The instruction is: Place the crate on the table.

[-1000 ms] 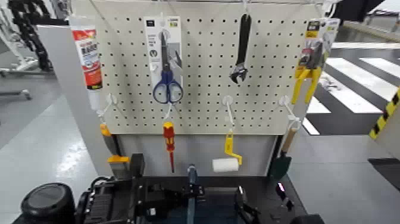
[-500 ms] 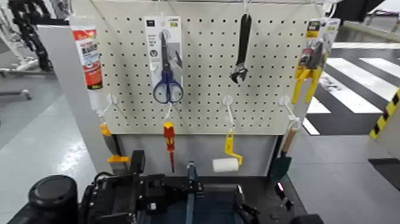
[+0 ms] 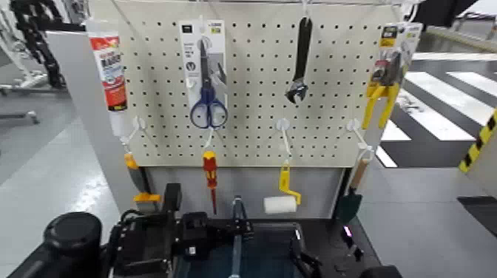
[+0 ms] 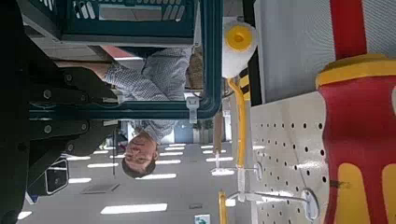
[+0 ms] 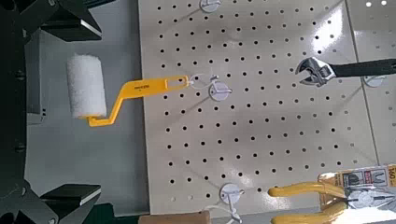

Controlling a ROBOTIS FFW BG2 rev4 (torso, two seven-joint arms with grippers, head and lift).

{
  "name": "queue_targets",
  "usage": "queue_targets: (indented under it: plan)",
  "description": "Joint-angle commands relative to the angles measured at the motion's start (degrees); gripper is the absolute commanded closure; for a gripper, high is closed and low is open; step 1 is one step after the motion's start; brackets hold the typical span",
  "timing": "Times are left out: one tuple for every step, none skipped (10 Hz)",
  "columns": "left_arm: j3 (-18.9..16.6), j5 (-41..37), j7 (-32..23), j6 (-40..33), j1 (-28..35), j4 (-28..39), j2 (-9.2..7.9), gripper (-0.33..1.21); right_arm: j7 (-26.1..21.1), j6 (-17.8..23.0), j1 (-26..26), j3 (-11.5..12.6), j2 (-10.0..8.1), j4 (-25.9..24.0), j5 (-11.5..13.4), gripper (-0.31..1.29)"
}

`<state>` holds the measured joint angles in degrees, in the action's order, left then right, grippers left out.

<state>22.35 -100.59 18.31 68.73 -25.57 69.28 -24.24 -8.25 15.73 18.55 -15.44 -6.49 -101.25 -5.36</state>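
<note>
The dark blue-grey crate (image 3: 260, 255) is at the bottom middle of the head view, in front of the pegboard, with its upright blue handle (image 3: 237, 222) standing in the centre. My left gripper (image 3: 194, 238) is at the crate's handle and shut on it. The left wrist view shows the crate's handle bar (image 4: 131, 111) running between black gripper parts. My right gripper (image 3: 302, 259) is at the crate's right rim. In the right wrist view its fingers (image 5: 58, 19) stand wide apart with no crate between them. The black table (image 3: 336, 238) shows to the right of the crate.
The beige pegboard (image 3: 251, 96) holds scissors (image 3: 207, 103), a wrench (image 3: 299, 66), pliers (image 3: 383, 89), a red screwdriver (image 3: 210, 174), a glue tube (image 3: 109, 70) and a yellow paint roller (image 3: 281, 201). A person (image 4: 154, 89) shows beyond the crate in the left wrist view.
My left arm and the crate's left side have shifted slightly right. The pegboard and tools have not moved.
</note>
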Motion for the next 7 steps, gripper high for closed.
queue_targets:
  plan:
    - [0.41, 0.48, 0.68, -0.27, -0.44, -0.9, 0.07, 1.19, -0.01, 0.0, 0.0, -0.12, -0.01, 0.0, -0.09, 0.15]
    - [0.5, 0.57, 0.85, -0.35, -0.53, -1.08, -0.02, 1.19, -0.01, 0.0, -0.09, -0.12, -0.01, 0.0, -0.09, 0.15]
    - [0.76, 0.57, 1.12, -0.35, -0.71, -1.34, -0.02, 1.19, 0.07, 0.0, -0.09, -0.12, -0.01, 0.0, -0.09, 0.15]
    - [1.03, 0.65, 1.29, -0.44, -0.88, -1.61, -0.11, 1.19, 0.07, 0.09, -0.09, -0.12, -0.01, 0.09, -0.18, 0.15]
    - [1.2, 0.65, 1.38, -0.44, -0.97, -1.78, -0.11, 1.19, -0.01, 0.18, -0.09, -0.12, -0.01, 0.09, -0.18, 0.15]
    - [1.29, 0.65, 1.73, -0.62, -0.88, -1.78, -0.02, 1.19, -0.01, 0.27, -0.09, -0.12, -0.01, 0.09, -0.18, 0.15]
    - [1.38, 0.65, 1.82, -0.79, -0.97, -1.78, -0.02, 1.19, -0.01, 0.27, -0.09, -0.12, -0.01, 0.09, -0.27, 0.15]
